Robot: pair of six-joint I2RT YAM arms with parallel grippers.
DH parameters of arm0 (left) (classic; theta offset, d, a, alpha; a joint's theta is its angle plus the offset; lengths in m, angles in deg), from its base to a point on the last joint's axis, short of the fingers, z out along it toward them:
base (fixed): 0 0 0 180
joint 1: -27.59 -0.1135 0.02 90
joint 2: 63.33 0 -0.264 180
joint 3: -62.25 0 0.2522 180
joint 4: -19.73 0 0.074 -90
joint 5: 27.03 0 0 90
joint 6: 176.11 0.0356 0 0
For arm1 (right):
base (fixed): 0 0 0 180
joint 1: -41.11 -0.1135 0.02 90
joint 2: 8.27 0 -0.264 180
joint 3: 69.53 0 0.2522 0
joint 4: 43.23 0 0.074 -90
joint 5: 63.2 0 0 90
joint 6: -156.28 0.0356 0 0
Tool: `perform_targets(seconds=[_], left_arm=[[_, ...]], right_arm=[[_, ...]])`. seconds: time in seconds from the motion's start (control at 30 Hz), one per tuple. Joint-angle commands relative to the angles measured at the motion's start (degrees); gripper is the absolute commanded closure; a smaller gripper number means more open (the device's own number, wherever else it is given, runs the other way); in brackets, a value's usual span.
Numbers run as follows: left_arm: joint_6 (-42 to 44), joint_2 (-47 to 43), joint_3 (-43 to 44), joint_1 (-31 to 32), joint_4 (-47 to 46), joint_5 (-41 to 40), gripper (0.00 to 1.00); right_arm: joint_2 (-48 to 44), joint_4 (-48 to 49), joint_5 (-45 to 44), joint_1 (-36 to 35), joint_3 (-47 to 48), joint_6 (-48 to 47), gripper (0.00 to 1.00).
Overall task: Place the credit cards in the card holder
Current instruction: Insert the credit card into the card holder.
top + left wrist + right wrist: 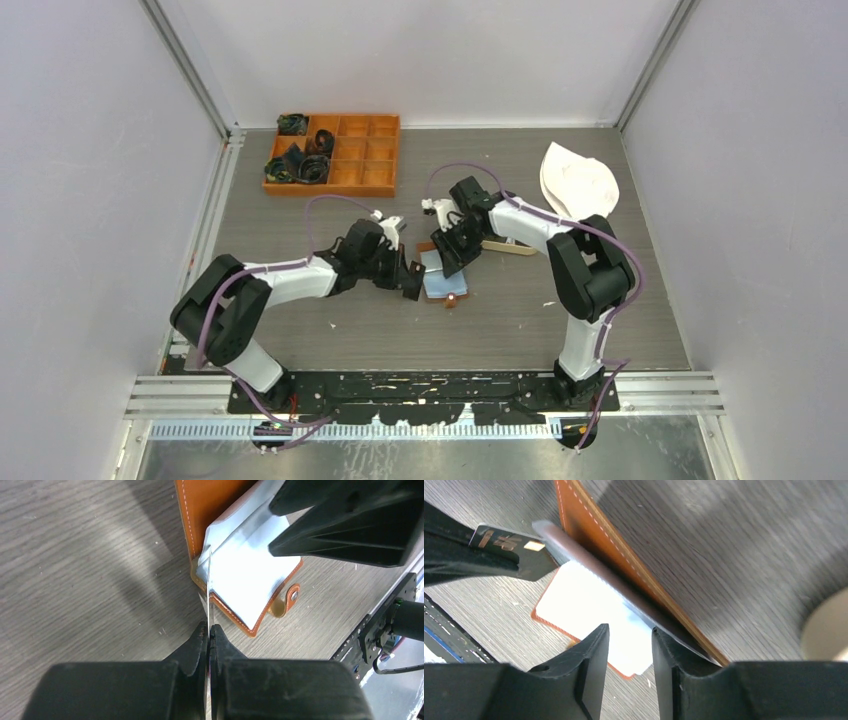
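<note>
The card holder [446,281], a brown leather wallet, lies open at mid-table with a pale inner pocket [250,575] and a studded strap [290,597]. My left gripper [209,626] is shut on a credit card [209,595]. The card shows edge-on here, with its far end at the wallet's fold. In the right wrist view the same card [524,546] is black with a gold chip. My right gripper [630,627] is open over the pale pocket. One of its fingers [669,650] rests against the inner side of the raised brown flap [614,540].
An orange compartment box [333,152] with dark items stands at the back left. An oval pale tray [578,180] sits at the back right, and a tan strip [510,247] lies by the right arm. Metal rails run along the table's sides.
</note>
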Motion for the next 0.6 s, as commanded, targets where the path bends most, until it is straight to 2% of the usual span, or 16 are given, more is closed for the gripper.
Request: perform_targets(seconds=[0.0,0.13,0.33,0.57], left_arm=[[1.6,1.8,2.9,-0.7,-0.4,0.0,1.0],[1.6,2.8,4.3,-0.7,-0.8,2.2,1.0],[1.9,2.6,3.7,-0.6,-2.7,7.4,1.0],[3.0,4.5,5.0,-0.4,-2.7,10.4,1.0]], right_arm=[[-5.7,-1.6,-1.1,2.8,1.4,-2.6,0.55],[-5.5,-0.2,-1.2,4.0,0.7,-1.9,0.53],[-5.1,4.1,-6.6,4.2,-0.1,0.0,0.54],[-3.0,5.0,-5.8,4.4,1.6,-2.2,0.51]])
